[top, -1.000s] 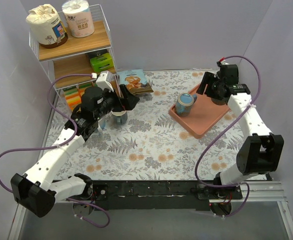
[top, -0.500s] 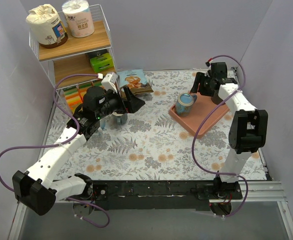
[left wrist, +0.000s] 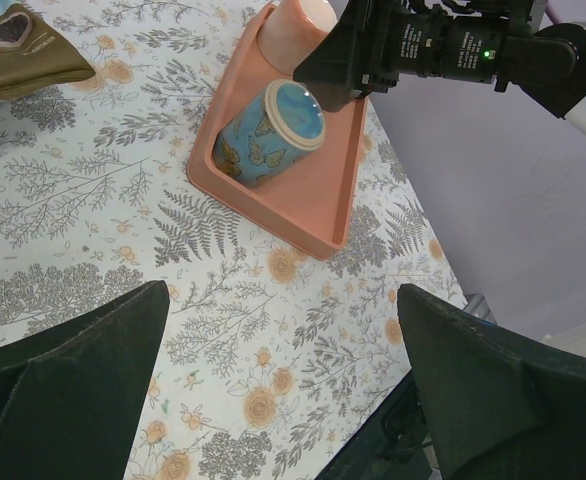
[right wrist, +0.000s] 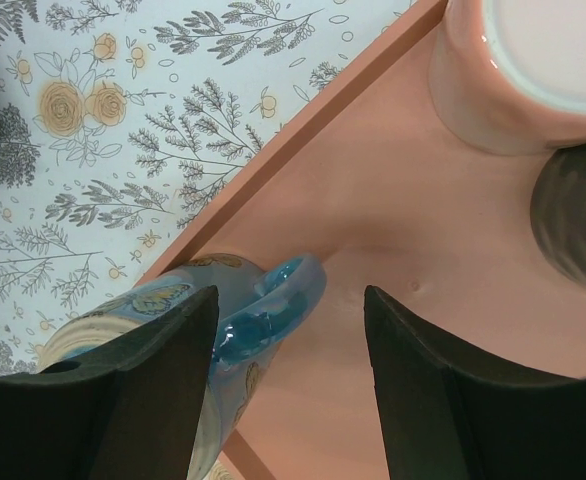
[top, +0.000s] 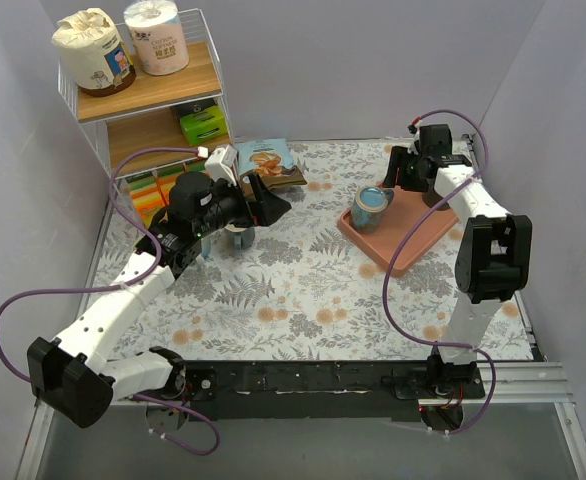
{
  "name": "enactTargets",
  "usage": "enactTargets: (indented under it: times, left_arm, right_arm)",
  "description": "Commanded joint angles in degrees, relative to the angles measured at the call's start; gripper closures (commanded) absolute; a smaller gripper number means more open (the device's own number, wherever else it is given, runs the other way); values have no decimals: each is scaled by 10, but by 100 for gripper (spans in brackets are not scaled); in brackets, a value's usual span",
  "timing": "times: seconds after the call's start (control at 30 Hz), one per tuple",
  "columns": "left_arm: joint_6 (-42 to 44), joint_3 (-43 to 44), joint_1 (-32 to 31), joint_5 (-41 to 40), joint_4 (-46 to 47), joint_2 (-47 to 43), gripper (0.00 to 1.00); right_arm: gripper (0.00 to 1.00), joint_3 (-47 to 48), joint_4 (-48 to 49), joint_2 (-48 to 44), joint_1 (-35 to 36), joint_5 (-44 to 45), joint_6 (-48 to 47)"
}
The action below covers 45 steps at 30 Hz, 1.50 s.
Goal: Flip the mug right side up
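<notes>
The blue butterfly mug point(top: 371, 208) stands upside down in the pink tray point(top: 413, 235), leaning on the tray's left rim. In the left wrist view it point(left wrist: 268, 135) shows its blue base. My right gripper point(top: 399, 176) is open just behind it. In the right wrist view the mug's blue handle point(right wrist: 273, 305) sits between the open fingers point(right wrist: 288, 300), close to the left finger and not pinched. My left gripper point(top: 266, 202) is open and empty over the mat's left half, its fingers point(left wrist: 281, 300) wide apart.
An upright pink cup point(right wrist: 523, 70) and a dark round object point(right wrist: 583, 220) stand in the tray's far part. A grey cup point(top: 239, 236) sits under my left wrist. A snack packet point(top: 268, 160) and a wire shelf point(top: 153, 90) are at the back left.
My right arm has folded in and its gripper has moved left, down to the blue mug's handle. My left gripper has shifted slightly right. The mug has not moved.
</notes>
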Motion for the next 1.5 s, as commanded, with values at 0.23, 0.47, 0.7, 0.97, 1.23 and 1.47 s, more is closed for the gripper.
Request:
enactTargets:
  times: [0.23,0.47,0.7,0.97,1.23,1.47]
  left_arm:
    - [11,-5,-2,12,6,3,2]
    - [13,-6,-2,19,8,11,2]
    - [11,-9,-1,22,11,10,2]
    - [16,-9,-2,26,10,6,2]
    - [25,8,-1,36,-12,10,2]
    - [-11,-11,-3,48,-13,22,2]
  right_arm:
    - [34,-68,-14,-48,-3,9,-41]
    - [36,-111,-30,-110,-3,-2,-45]
    - [36,-166,7,-179,-2,45,-59]
    - [32,-236,72,-252,-3,-149,-244]
    - [31,-220,10,-220,-3,-104,-386]
    - [31,-77,-107,-127,-7,-92,-474]
